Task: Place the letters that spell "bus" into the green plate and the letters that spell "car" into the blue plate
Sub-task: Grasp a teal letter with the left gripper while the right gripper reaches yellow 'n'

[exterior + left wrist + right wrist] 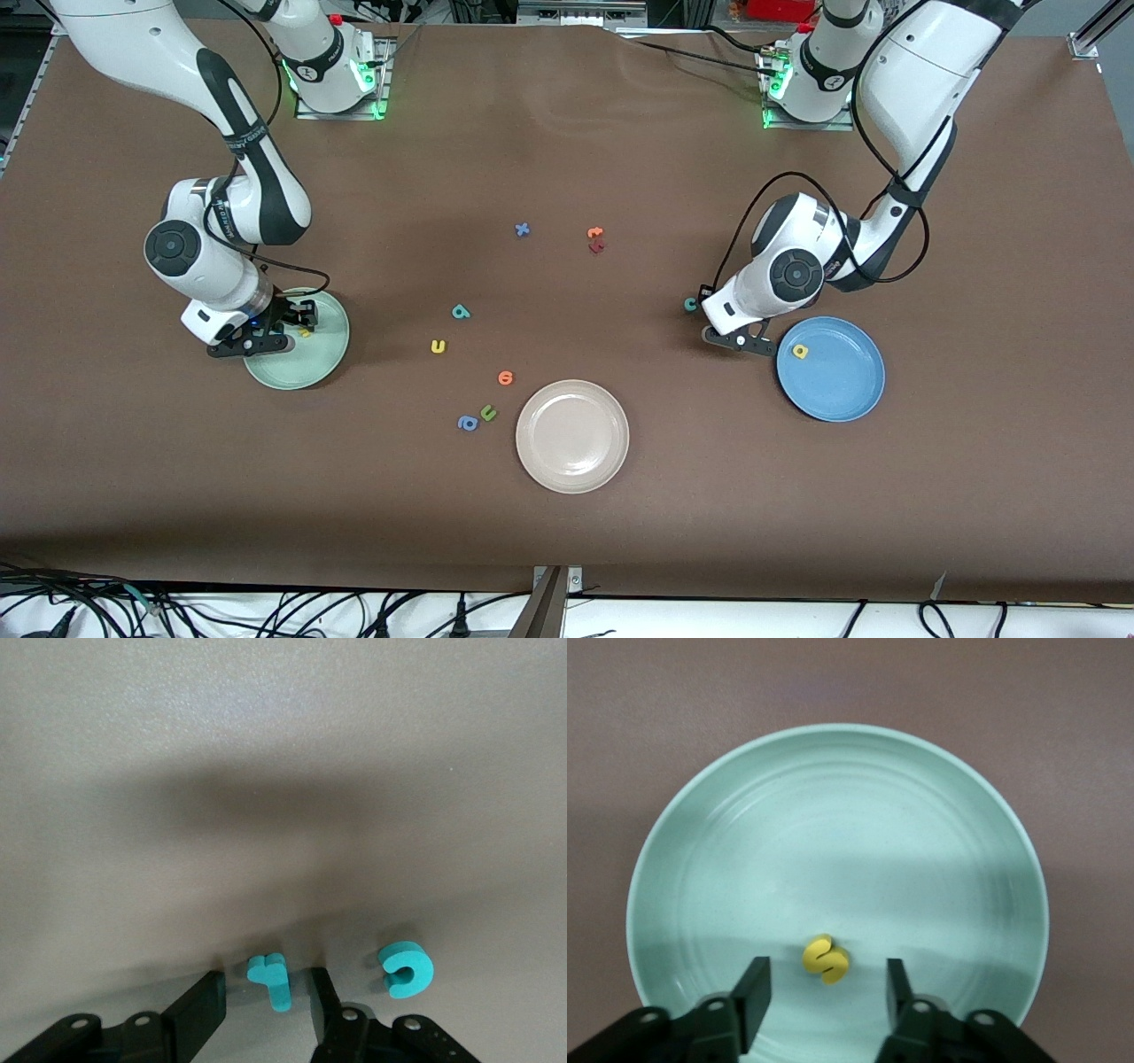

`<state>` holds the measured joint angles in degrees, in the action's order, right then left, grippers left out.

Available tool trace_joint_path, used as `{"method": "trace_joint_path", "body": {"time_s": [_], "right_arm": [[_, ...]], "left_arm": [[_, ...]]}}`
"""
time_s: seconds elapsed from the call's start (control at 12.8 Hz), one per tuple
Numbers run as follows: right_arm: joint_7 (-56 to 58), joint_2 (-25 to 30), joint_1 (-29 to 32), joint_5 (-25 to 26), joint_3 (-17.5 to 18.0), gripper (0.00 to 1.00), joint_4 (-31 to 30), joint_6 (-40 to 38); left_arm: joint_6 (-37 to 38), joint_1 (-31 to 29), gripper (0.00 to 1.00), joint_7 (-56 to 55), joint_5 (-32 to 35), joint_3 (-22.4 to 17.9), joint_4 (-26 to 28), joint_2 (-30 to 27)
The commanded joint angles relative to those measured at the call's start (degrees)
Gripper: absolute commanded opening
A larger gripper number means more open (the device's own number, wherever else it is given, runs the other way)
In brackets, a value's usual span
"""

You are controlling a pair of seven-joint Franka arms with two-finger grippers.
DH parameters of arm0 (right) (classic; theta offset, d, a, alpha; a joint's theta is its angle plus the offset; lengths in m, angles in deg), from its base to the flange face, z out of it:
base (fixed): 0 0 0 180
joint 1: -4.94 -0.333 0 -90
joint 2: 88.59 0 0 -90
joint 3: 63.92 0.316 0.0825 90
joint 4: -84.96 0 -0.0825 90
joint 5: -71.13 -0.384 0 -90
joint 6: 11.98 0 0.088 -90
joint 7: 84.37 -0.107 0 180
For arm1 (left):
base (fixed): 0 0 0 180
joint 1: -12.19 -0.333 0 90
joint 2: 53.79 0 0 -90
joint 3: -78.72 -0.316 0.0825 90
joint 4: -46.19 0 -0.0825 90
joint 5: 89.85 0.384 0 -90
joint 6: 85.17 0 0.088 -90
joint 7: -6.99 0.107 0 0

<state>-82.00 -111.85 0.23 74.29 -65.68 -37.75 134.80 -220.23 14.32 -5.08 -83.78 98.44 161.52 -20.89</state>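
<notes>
Just beside the blue plate [831, 369], the left gripper [266, 1005] is straddling the teal r [269, 980] with fingers spread and should be closing squarely, while the right gripper [824, 992], spread, is hovering over the yellow s [825, 959] on the green plate [833, 815].

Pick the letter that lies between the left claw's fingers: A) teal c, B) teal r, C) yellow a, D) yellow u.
B: in the left wrist view the teal r lies on the table between the open fingers of the left claw, the teal c beside it.
</notes>
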Motion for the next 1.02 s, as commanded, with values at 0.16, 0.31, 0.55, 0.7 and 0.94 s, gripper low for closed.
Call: {"method": "trace_joint_path", "body": {"time_s": [0.16,0.31,0.55,0.7,0.94], "right_arm": [[-16.82,3.13,-2.22,0.01,4.29,0.99,-0.25,-1.23],[-25.46,2.78,-6.86,0.28,4.66,0.99,0.71,-0.35],[-37.22,-0.98,-12.49,-0.07,4.66,0.98,6.58,-0.09],[-42.88,-5.46,-15.4,0.28,4.57,0.98,10.89,0.61],[-42.98,-10.04,-15.68,0.28,4.4,0.98,13.8,3.77]], "left_arm": [[-0.91,-0.72,0.22,0.64,-0.53,-0.21,1.21,-0.82],[-0.82,-0.9,0.13,0.56,-0.62,-0.29,1.13,-1.17],[0.49,-1.08,0.07,0.64,-0.53,-0.38,0.78,-2.48],[3.73,-1.25,0.07,0.64,-0.53,-0.64,-0.62,-4.15],[12.86,-4.49,0.08,5.01,-0.53,-0.65,-5.27,-6.97]]}}
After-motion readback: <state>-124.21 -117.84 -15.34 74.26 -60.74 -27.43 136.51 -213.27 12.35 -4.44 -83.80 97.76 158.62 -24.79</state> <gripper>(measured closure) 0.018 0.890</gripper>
